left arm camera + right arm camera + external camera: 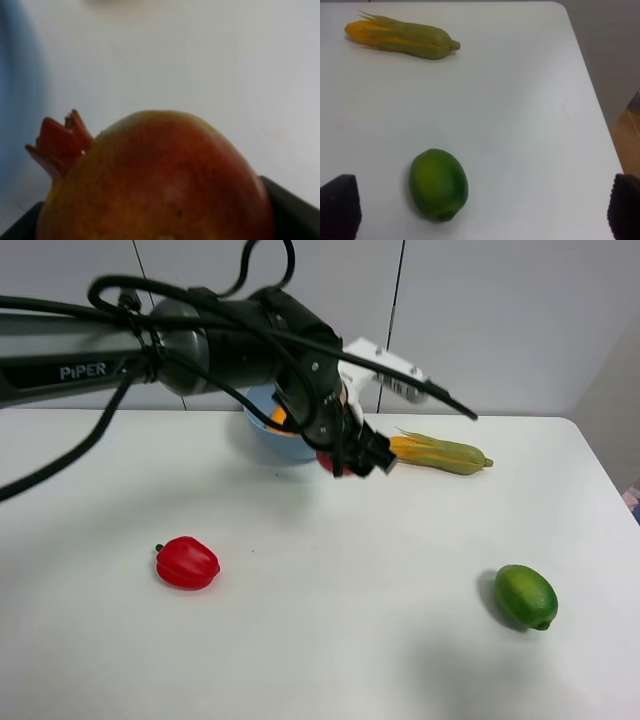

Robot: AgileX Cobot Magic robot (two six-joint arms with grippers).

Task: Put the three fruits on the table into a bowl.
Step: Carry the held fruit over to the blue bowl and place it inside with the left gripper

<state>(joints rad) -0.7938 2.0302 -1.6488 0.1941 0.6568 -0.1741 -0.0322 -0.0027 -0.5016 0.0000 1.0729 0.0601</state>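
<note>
Left fingers [368, 454]: closed on the red pomegranate [328, 462]; in the left wrist view a dark finger shows at each side of the fruit, pressed against it.
Right fingers [338, 206]: spread wide with nothing between them, seen only in the right wrist view, above the bench [350, 620].
Pomegranate: held just beside the bowl [268, 442], on the side toward the corn cob [445, 453]. Its small crown [59, 140] points sideways. I cannot tell whether it touches the bench.
Bowl: light blue, at the far side of the bench, mostly hidden behind the left arm [200, 350].
Mango [279, 418]: an orange-yellow patch shows inside the bowl, below the arm.
Lime [526, 596]: glossy green, lying on the bench at the near right, well apart from the bowl. In the right wrist view it lies between the two open fingers, nearer one of them.
Corn cob: lies flat on the bench to the right of the bowl, with its green husk end pointing away from the bowl.
Bell pepper [187, 563]: shiny red, on the bench at the near left, apart from everything else.
</note>
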